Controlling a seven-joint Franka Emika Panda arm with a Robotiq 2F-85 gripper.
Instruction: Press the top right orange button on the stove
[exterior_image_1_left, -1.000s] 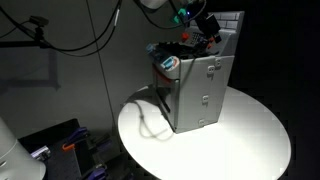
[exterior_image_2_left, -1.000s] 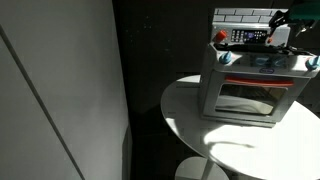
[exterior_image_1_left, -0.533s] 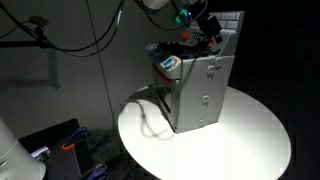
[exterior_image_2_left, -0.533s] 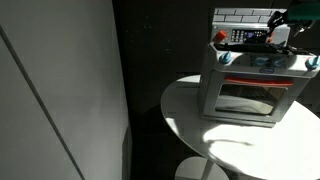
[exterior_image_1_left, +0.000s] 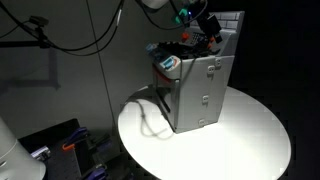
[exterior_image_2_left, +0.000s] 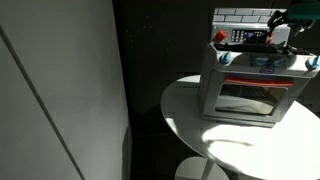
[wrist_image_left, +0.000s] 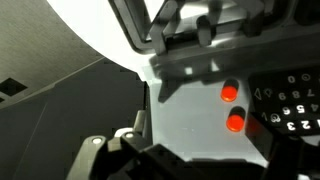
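Note:
The grey toy stove (exterior_image_1_left: 198, 92) stands on a round white table (exterior_image_1_left: 250, 140); it also shows in an exterior view (exterior_image_2_left: 255, 88) with its glass front door facing the camera. My gripper (exterior_image_1_left: 207, 27) hovers over the stove's top back corner, in front of the tile-pattern back panel (exterior_image_2_left: 240, 15), and shows there too (exterior_image_2_left: 281, 30). In the wrist view two orange buttons (wrist_image_left: 229, 93) (wrist_image_left: 236, 122) sit on the pale grey panel beside a dark keypad (wrist_image_left: 292, 100). My gripper (wrist_image_left: 205, 158) is a dark mass at the bottom, shut and empty, just below the buttons.
A blue-and-white item (exterior_image_1_left: 170, 64) and red knobs sit on the stove's top edge. Cables (exterior_image_1_left: 150, 118) trail across the table beside the stove. A dark wall panel (exterior_image_2_left: 60, 90) fills one side. A camera stand (exterior_image_1_left: 35, 28) is at the far side.

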